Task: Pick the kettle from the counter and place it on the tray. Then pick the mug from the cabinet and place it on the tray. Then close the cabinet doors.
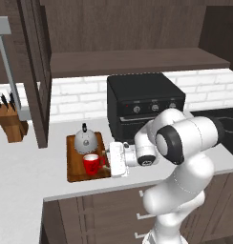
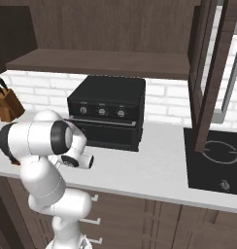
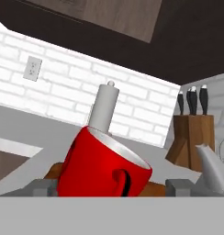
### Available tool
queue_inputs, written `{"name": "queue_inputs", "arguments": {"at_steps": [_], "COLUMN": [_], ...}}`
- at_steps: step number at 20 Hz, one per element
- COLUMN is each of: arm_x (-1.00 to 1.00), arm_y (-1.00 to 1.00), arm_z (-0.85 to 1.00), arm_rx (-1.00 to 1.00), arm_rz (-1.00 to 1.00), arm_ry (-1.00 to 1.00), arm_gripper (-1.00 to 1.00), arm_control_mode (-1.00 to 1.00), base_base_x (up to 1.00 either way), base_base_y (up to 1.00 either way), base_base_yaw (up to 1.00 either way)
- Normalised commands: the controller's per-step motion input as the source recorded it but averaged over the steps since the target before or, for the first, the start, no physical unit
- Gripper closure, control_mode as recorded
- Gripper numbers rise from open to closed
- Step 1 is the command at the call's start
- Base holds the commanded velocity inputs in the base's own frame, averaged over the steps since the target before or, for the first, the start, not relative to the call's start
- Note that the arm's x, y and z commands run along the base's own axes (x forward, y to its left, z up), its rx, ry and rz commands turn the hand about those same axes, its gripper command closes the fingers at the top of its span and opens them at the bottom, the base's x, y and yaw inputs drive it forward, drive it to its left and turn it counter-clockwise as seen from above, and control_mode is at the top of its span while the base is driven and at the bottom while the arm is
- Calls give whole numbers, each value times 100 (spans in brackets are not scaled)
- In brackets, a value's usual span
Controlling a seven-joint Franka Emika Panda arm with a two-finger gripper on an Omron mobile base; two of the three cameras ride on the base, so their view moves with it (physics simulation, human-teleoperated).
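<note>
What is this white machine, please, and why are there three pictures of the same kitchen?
It is a robot arm with a two-finger gripper. Two pictures come from cameras behind the arm, left and right; the third looks along the gripper itself. On the counter lies a wooden tray carrying a silver kettle and a red mug. A black oven and a knife block also stand there. The gripper is open around the mug, so nothing is held.

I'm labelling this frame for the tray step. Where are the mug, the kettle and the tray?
mug (image 1: pixel 91 164): left base view, on its red side wall.
kettle (image 1: pixel 85 141): left base view, on its silver dome.
tray (image 1: pixel 73 170): left base view, on bare wood at its left edge.
</note>
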Motion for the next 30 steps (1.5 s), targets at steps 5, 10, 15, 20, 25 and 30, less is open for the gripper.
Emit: {"name": "queue_inputs", "arguments": {"at_steps": [5, 10, 15, 20, 25, 30], "arm_x": [-29, -36, -35, -42, -44, -36], "arm_y": [-17, -19, -17, -19, -27, -44], "arm_z": [36, 52, 56, 57, 60, 49], "arm_rx": [0, 0, 0, 0, 0, 0], "arm_rz": [-9, -11, -11, -14, -19, -25], "arm_ry": [0, 0, 0, 0, 1, 8], "arm_gripper": [-100, -100, -100, -100, -100, -100], "arm_control_mode": [-100, -100, -100, -100, -100, -100], "base_base_x": [0, 0, 0, 0, 0, 0], "base_base_y": [0, 0, 0, 0, 0, 0], "base_base_yaw": [0, 0, 0, 0, 0, 0]}}
